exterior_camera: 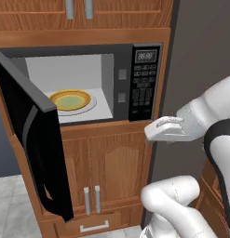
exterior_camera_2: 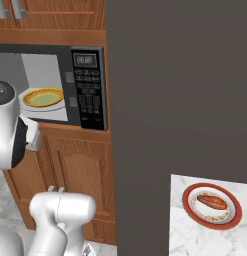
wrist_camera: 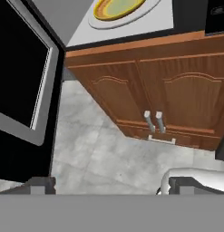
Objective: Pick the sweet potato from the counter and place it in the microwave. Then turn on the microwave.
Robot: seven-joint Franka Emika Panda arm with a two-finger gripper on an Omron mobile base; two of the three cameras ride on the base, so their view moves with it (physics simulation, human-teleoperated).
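Looks down on wooden cabinet doors (wrist_camera: 177,104) at center right, yellow plate (wrist_camera: 120,7) at top, black microwave door (wrist_camera: 22,86) hanging open at left.

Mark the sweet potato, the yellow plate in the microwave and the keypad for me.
sweet potato (exterior_camera_2: 211,202): right base view, middle of the tuber.
yellow plate (exterior_camera: 70,99): left base view, its greenish centre.
keypad (exterior_camera: 143,91): left base view, middle of the button block.
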